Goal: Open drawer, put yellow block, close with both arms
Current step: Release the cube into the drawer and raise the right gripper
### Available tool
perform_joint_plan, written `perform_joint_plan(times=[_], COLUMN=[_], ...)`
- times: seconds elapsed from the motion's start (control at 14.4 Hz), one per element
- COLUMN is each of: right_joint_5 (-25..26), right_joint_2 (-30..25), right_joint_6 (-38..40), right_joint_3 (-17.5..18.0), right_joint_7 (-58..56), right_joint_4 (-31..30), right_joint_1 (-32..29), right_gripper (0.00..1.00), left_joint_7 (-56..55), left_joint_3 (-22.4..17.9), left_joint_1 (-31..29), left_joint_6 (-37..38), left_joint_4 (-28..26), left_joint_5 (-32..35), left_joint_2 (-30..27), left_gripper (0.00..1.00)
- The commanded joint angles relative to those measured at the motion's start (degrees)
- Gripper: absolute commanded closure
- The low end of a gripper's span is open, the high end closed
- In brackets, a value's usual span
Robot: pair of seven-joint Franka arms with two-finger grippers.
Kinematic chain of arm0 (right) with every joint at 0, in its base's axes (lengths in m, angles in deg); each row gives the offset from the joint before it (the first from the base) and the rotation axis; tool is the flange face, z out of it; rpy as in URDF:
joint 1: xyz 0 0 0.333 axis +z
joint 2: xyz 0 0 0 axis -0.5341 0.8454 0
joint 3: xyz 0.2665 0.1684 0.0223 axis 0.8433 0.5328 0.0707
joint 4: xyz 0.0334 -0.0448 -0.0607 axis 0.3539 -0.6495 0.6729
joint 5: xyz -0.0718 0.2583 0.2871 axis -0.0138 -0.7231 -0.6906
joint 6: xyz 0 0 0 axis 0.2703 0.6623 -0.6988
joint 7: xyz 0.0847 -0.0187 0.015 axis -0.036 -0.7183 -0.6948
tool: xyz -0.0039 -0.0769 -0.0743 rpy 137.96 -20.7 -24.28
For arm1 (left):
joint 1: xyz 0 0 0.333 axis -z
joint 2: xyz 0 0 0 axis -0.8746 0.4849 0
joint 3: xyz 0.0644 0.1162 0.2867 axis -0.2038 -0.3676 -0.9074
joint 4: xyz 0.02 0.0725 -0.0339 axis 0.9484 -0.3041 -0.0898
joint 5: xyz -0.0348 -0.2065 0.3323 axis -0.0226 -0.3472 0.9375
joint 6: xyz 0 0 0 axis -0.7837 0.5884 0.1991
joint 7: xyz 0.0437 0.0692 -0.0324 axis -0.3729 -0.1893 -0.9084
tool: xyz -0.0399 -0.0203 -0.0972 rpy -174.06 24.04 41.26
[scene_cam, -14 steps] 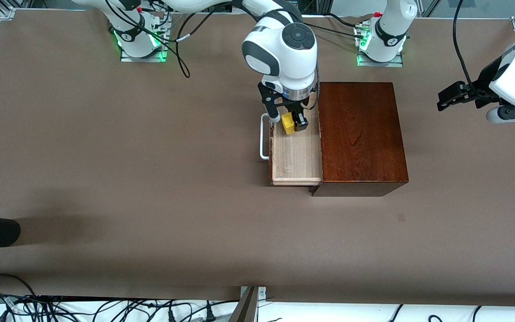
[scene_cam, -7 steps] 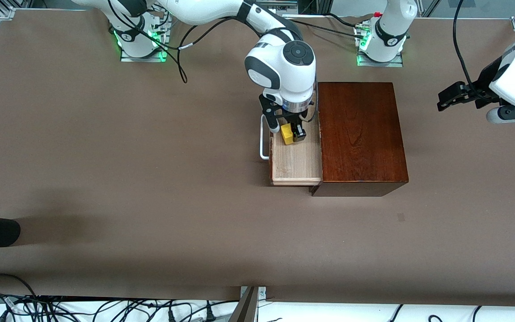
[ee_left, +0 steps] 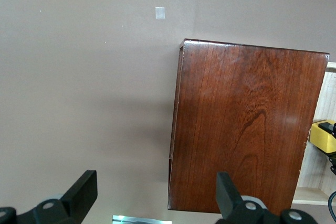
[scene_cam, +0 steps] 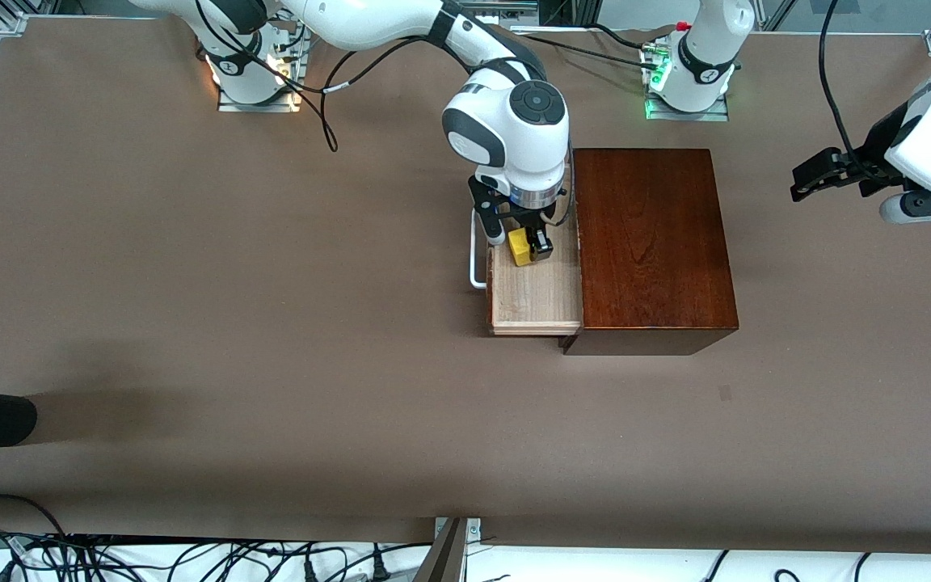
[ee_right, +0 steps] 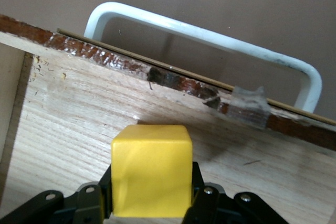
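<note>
Pinched in the right gripper (scene_cam: 524, 242), the block (scene_cam: 520, 246) is held low over the drawer (scene_cam: 537, 295) for release inside, while the left gripper (scene_cam: 811, 176) waits spread over the table's left-arm end.

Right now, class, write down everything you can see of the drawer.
The drawer is pulled open from the dark reddish-brown box, toward the right arm's end of the table. Its inside is pale bare wood; its dark front carries a white U-shaped handle. The right hand, shut on the yellow block, is over its floor.
</note>
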Motion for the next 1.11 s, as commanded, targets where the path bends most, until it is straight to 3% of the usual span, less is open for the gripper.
perform_joint_plan(times=[0.0, 0.21, 0.35, 0.48, 0.83, 1.04], right_joint_5=[0.96, 0.96, 0.96, 0.87, 0.7, 0.52], right_joint_2=[1.59, 1.77, 1.68, 1.77, 1.24, 0.28], right_joint_6=[-0.52, -0.7, -0.52, -0.52, 1.67, 8.85], right_joint_3=[0.13, 0.13, 0.04, 0.04, 0.21, 0.92], right_joint_7=[0.77, 0.69, 0.6, 0.6, -0.45, -3.61], right_joint_4=[2.63, 2.63, 2.63, 2.63, 2.63, 6.56], right_joint_1=[0.0, 0.0, 0.0, -0.09, -0.79, -1.76], right_gripper=[0.81, 0.42, 0.1, 0.0, 0.0, 0.0], left_joint_7=[1.46, 1.46, 1.46, 1.46, 1.46, 1.46], left_joint_3=[0.25, 0.25, 0.25, 0.25, 0.42, 0.87], left_joint_1=[-0.46, -0.55, -0.55, -0.55, -0.37, -0.2], left_joint_6=[0.46, 0.46, 0.46, 0.46, 0.46, 0.46], left_joint_4=[1.8, 1.8, 1.8, 1.8, 1.8, 1.89], left_joint_5=[0.05, -0.04, 0.05, 0.05, 0.83, 1.28], left_joint_2=[0.88, 0.88, 0.88, 0.88, 1.41, 1.94], left_gripper=[0.0, 0.0, 0.0, 0.0, 0.0, 0.0])
